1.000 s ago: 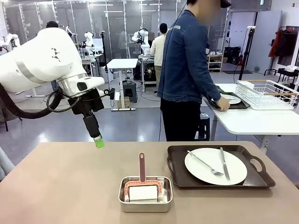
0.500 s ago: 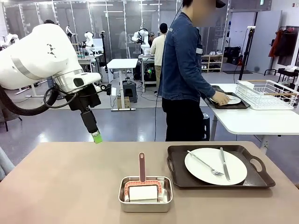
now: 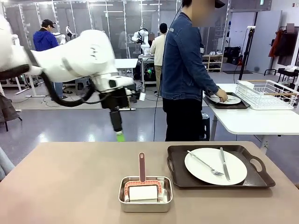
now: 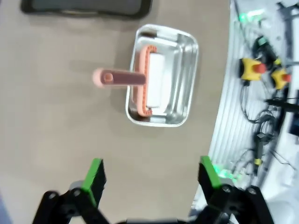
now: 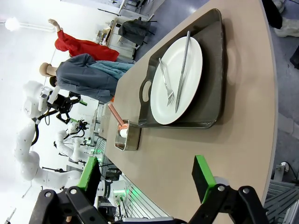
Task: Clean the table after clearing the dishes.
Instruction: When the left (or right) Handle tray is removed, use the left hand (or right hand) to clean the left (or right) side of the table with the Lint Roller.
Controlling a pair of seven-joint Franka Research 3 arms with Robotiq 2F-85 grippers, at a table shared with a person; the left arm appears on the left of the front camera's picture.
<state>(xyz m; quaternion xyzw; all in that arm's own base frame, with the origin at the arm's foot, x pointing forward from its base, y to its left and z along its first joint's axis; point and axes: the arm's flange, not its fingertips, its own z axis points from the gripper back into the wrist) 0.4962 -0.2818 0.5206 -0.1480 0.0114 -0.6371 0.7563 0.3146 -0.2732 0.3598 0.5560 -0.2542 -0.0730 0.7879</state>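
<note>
Nearest to me, a steel pan (image 3: 145, 200) sits on the tan worktop (image 3: 70, 182), and I'll place everything else from that pan. In it lies a brush (image 3: 142, 167) with a white pad, its pink handle sticking out over the pan's far rim.

Just right of the pan, close but not touching, is a dark brown tray (image 3: 175, 183) with handles. It carries a white plate (image 3: 201, 173), and a fork (image 3: 205, 164) and a knife (image 3: 224, 164) lie across the plate side by side.

The right tool (image 5: 145, 179) hangs over the worktop on the tray's side of the pan, its green-tipped fingers spread wide with nothing between them. Its own camera looks past the tray toward the pan.

Behind the pan and a little to its left, the left tool (image 3: 120, 136) hangs in the air above the worktop's far edge, pointing down. Seen from its wrist, its fingers (image 4: 93, 179) stand wide apart and empty, with the pan below and ahead of them.

Farther back and right of the pan, a person (image 3: 184, 70) in a denim jacket stands at a white table (image 3: 252, 122). One hand (image 3: 222, 97) rests on a second plate (image 3: 233, 100), which sits on a second tray (image 3: 229, 106). A white wire rack (image 3: 268, 93) stands just beside that tray.
</note>
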